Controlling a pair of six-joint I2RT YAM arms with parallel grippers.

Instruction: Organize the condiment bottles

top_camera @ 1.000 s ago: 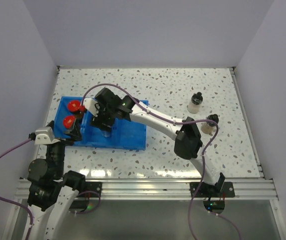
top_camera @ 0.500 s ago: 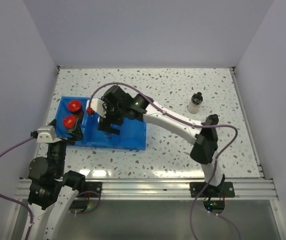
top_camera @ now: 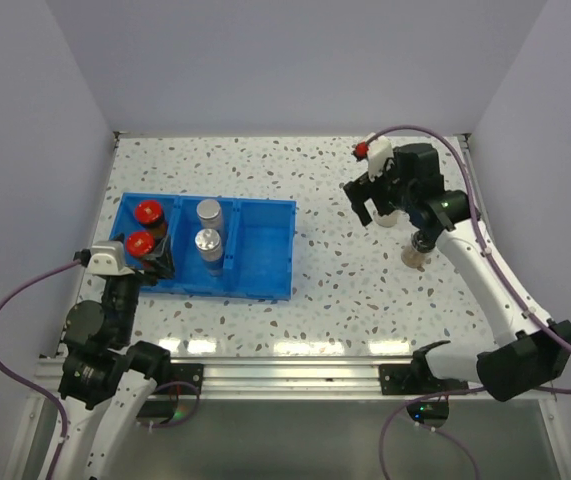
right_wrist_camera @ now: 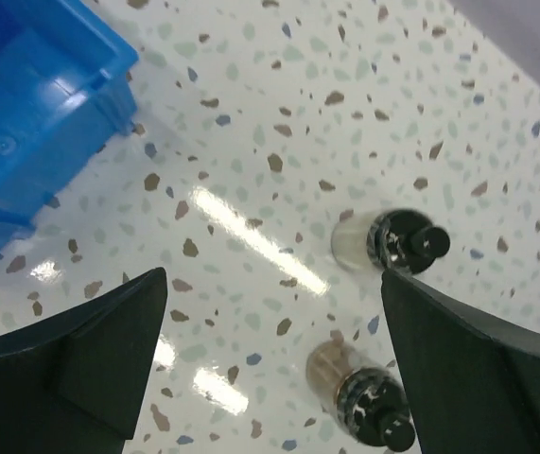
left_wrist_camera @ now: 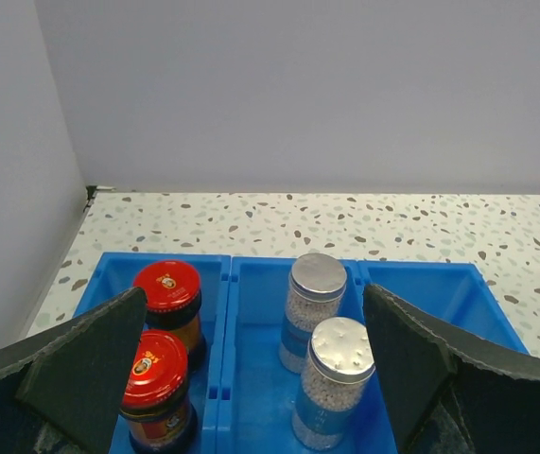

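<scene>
End effector (right_wrist_camera: 271, 284) on your right arm hangs spread open over the pale bottle (right_wrist_camera: 397, 243) and amber bottle (right_wrist_camera: 364, 407); descend off-centre and you may topple either.

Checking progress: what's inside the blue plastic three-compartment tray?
Two red-lidded brown jars left, two silver-topped shakers middle; the right compartment shows bare floor. The left gripper hides the near-left corner.

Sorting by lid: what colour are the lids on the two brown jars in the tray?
Red: the lids show best in the left wrist view.
</scene>
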